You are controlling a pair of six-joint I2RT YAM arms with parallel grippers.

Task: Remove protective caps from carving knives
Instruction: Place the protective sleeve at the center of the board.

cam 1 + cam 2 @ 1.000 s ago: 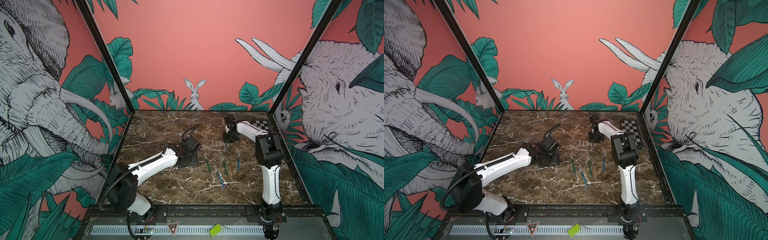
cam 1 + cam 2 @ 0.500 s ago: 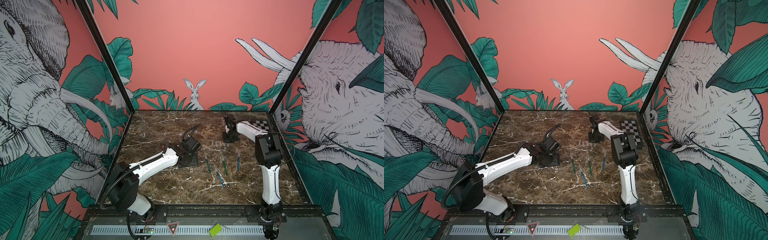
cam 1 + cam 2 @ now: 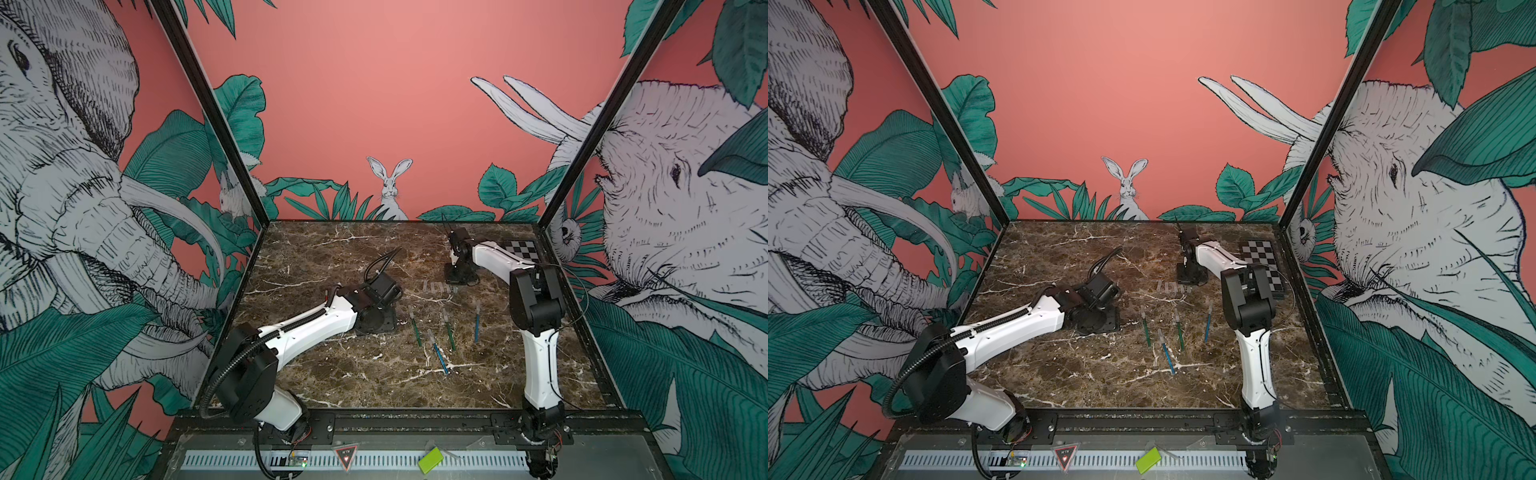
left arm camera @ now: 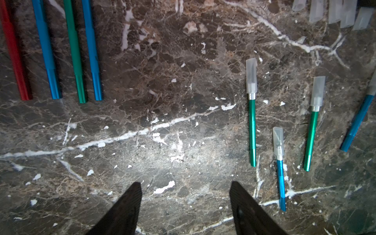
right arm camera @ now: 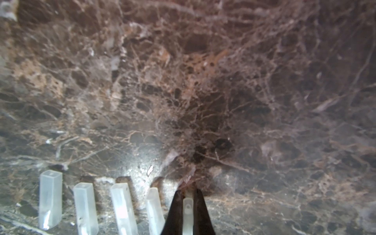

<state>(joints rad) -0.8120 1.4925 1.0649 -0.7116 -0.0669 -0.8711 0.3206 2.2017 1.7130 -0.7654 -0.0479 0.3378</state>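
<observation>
1. While both arms reach over the marble table (image 3: 332, 374), a top view shows the left gripper (image 3: 376, 323) pointing down at mid-table, just left of four carving knives (image 3: 448, 332). Two are green and two blue, lying apart and roughly parallel, capped ends pointing far. Finger state can't be told from here.
2. Same view: right gripper (image 3: 457, 277) is down at the surface, farther back and right of centre, at the right end of a short row of loose protective caps (image 3: 434, 286). Checkerboard (image 3: 521, 249) sits in the far right corner.
3. Both top views agree: the knives (image 3: 1179, 330) lie between the two arms and the cap row (image 3: 1167, 286) lies just far of them.
4. Left wrist: the left gripper (image 4: 186, 184) has its fingers (image 4: 130, 203) spread wide over bare marble, holding nothing. The green (image 4: 252, 130), blue (image 4: 280, 177), green (image 4: 311, 136) and blue (image 4: 358, 122) knives each wear a translucent cap on the blade end. Four more knife handles (image 4: 74, 50), red, blue, green and blue, lie side by side well apart from those, blade ends out of frame. The loose caps (image 4: 333, 12) show at the frame edge.
5. Right wrist: the right gripper (image 5: 187, 191) has its fingers (image 5: 200, 211) pressed in, pinching one protective cap (image 5: 187, 211). Four loose caps (image 5: 50, 203) lie in a row on the table just beside it. Can't tell whether the pinched one touches the marble.
</observation>
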